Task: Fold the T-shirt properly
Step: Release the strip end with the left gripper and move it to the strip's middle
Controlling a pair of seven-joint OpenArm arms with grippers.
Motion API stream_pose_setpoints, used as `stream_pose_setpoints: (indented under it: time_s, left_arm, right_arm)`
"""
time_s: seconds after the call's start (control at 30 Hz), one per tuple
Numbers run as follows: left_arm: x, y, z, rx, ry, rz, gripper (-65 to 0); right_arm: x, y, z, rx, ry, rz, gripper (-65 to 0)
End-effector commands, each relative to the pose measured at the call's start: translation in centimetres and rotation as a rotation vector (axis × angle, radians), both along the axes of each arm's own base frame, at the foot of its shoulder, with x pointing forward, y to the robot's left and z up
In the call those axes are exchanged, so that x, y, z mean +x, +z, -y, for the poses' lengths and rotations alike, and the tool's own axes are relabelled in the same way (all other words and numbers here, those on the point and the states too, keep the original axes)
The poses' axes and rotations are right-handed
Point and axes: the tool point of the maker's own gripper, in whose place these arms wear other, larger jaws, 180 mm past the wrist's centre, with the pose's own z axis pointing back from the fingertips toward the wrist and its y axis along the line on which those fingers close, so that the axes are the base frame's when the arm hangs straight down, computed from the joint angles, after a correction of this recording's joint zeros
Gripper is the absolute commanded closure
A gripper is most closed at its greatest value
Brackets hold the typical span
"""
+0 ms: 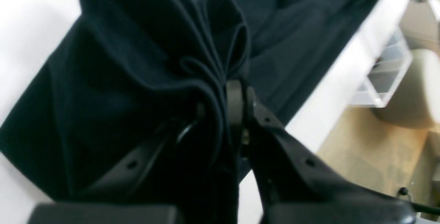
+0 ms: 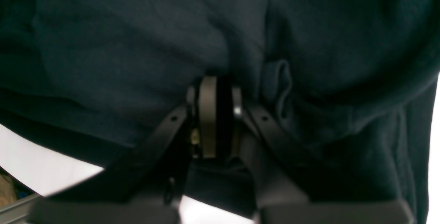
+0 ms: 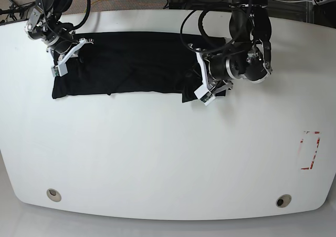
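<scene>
Lying as a long strip across the far side of the table (image 3: 157, 153), shirt (image 3: 131, 63) is pinched at both ends: L gripper (image 1: 220, 108) clamps bunched folds, R gripper (image 2: 215, 114) clamps fabric too.

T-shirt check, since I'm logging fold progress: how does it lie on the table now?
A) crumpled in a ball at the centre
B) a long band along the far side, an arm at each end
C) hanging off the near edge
B: the T-shirt stretches as a long band, the right gripper at one end, the left gripper at the other.
</scene>
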Motion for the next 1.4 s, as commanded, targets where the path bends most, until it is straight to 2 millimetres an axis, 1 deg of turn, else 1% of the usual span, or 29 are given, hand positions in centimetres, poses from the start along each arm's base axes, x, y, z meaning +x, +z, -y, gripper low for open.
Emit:
stream_pose_setpoints:
  time_s: [0.0, 0.07, 0.2, 0.33, 0.37, 0.43, 0.53, 0.57, 0.6, 0.67, 0.77, 0.83, 0.93, 1.0, 1.07, 1.13, 1.17, 1.23, 1.3, 1.37]
  left_arm:
    - [0.5, 1.4, 1.6, -0.044, -0.021, 0.041, -3.1]
    - [0.4, 1.6, 2.4, -0.044, -0.051, 0.05, -3.1]
    - [0.7, 2.2, 3.3, -0.043, -0.088, 0.074, -3.1]
    - [0.8, 2.4, 3.6, -0.042, -0.096, 0.08, -3.3]
    - [0.8, 2.4, 3.7, -0.039, -0.094, 0.08, -4.6]
    - [0.9, 2.4, 4.1, -0.036, -0.089, 0.081, -9.4]
    - [1.2, 2.7, 4.5, -0.021, -0.108, 0.097, -22.1]
    - [1.2, 2.9, 4.9, -0.017, -0.126, 0.108, -28.3]
    - [1.2, 3.0, 5.2, -0.014, -0.141, 0.113, -32.8]
    - [0.9, 3.3, 5.9, -0.016, -0.167, 0.122, -37.4]
    - [0.3, 3.6, 7.0, -0.019, -0.21, 0.132, -37.9]
    - [0.5, 4.1, 7.2, -0.014, -0.224, 0.152, -37.9]
    - [1.1, 5.3, 6.6, 0.013, -0.218, 0.19, -37.9]
    - [1.4, 6.5, 6.3, 0.016, -0.211, 0.24, -37.9]
    - [1.4, 7.0, 5.9, 0.026, -0.208, 0.263, -37.9]
    - [1.5, 6.7, 3.7, 0.077, -0.193, 0.277, -37.9]
    - [1.5, 6.4, 3.1, 0.09, -0.185, 0.272, -37.9]
    - [1.8, 6.0, 1.2, 0.098, -0.15, 0.258, -37.9]
    - [2.4, 6.1, -0.7, 0.094, -0.1, 0.254, -37.9]
    - [2.9, 6.4, -2.6, 0.081, -0.043, 0.254, -37.8]
  right_arm:
    - [-0.9, -0.6, 0.6, -0.041, 0.013, -0.055, -5.2]
    - [-0.8, -0.6, 0.5, -0.038, 0.012, -0.055, -5.2]
    - [-0.4, -0.4, 0.5, -0.039, 0.012, -0.044, -5.2]
    - [-0.3, -0.3, 0.5, -0.038, 0.012, -0.042, -5.2]
    - [-0.3, -0.3, 0.5, -0.039, 0.012, -0.041, -5.2]
    - [-0.2, -0.3, 0.5, -0.039, 0.012, -0.04, -5.2]
    - [-0.2, -0.3, 0.5, -0.039, 0.012, -0.04, -5.2]
    - [-0.2, -0.3, 0.5, -0.039, 0.012, -0.04, -5.2]
    - [-0.2, -0.3, 0.5, -0.039, 0.012, -0.04, -5.2]
    - [-0.2, -0.3, 0.5, -0.039, 0.013, -0.04, -5.2]
    - [-0.2, -0.3, 0.4, -0.037, 0.013, -0.04, -5.2]
    - [-0.2, -0.3, 0.4, -0.036, 0.013, -0.041, -5.2]
    - [-0.2, -0.4, 0.2, -0.033, 0.012, -0.04, -5.2]
    - [-0.2, -0.3, 0.2, -0.033, 0.012, -0.038, -5.2]
    - [-0.2, -0.3, 0.2, -0.033, 0.012, -0.038, -5.2]
    - [-0.2, -0.3, 0.2, -0.033, 0.012, -0.038, -5.2]
    - [-0.2, -0.3, 0.2, -0.033, 0.012, -0.038, -5.2]
    - [0.1, -0.2, 0.2, -0.033, 0.012, -0.032, -5.2]
    - [0.4, 0.0, 0.2, -0.033, 0.012, -0.025, -5.1]
    - [0.2, -0.1, 0.3, -0.033, 0.01, -0.029, -5.1]
